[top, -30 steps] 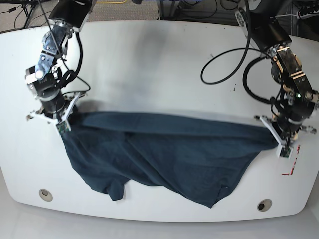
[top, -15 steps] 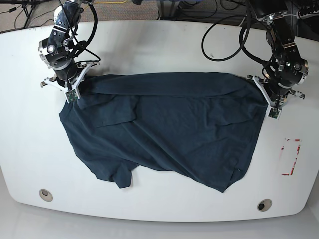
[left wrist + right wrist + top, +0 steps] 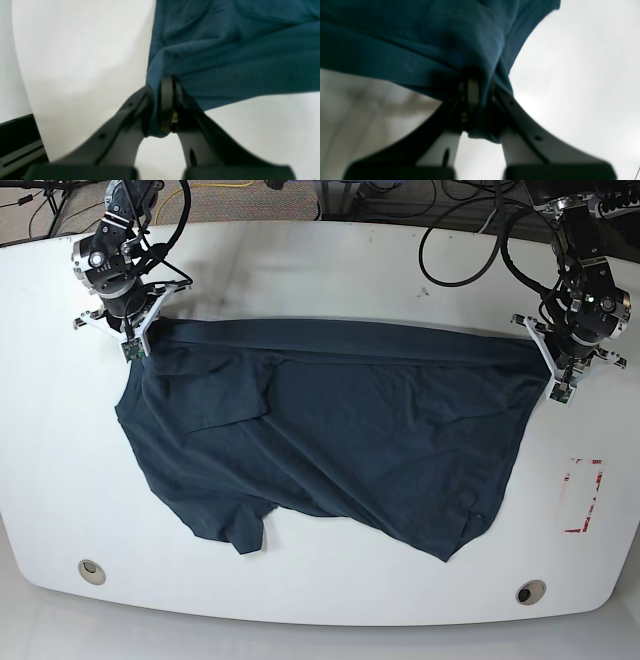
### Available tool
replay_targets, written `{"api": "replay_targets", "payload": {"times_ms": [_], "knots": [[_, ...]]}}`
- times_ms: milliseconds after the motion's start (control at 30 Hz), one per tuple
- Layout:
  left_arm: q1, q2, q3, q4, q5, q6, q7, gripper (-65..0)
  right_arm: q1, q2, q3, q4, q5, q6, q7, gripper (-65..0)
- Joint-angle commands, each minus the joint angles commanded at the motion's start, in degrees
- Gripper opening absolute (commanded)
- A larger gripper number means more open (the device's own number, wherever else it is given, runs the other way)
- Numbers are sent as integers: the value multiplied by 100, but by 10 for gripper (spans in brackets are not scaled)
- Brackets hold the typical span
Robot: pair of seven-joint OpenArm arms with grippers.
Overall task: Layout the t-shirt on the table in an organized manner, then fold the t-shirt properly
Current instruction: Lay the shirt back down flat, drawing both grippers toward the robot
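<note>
The dark navy t-shirt (image 3: 330, 430) hangs stretched between my two grippers over the white table (image 3: 320, 270), its top edge taut and its lower part draped in folds. In the base view my left gripper (image 3: 553, 373) pinches the right corner of that edge and my right gripper (image 3: 137, 340) pinches the left corner. The left wrist view shows the left gripper (image 3: 166, 105) shut on a fold of the t-shirt (image 3: 237, 50). In the right wrist view the right gripper (image 3: 476, 100) is shut on the t-shirt (image 3: 420, 37) too.
Two round grey grommet holes (image 3: 91, 571) (image 3: 531, 592) sit near the table's front edge. A red-white tape rectangle (image 3: 582, 495) lies at the right. Black cables (image 3: 470, 250) trail across the back right of the table.
Both arms have carried the t-shirt's top edge away from the front edge toward the back of the table and moved further apart, pulling that edge straight. The cloth is spread wider.
</note>
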Motion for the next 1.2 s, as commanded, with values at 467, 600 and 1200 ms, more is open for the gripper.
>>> {"api": "replay_targets", "payload": {"times_ms": [467, 600, 1200], "knots": [[299, 0, -229, 0, 26, -352, 0, -650, -510, -9, -18, 0, 0, 0, 0, -623], [343, 9, -343, 0, 26, -396, 0, -650, -598, -9, -26, 0, 9, 0, 0, -623], [193, 141, -360, 35, -9, -545, 0, -650, -466, -9, -35, 9, 9, 0, 9, -628]]}}
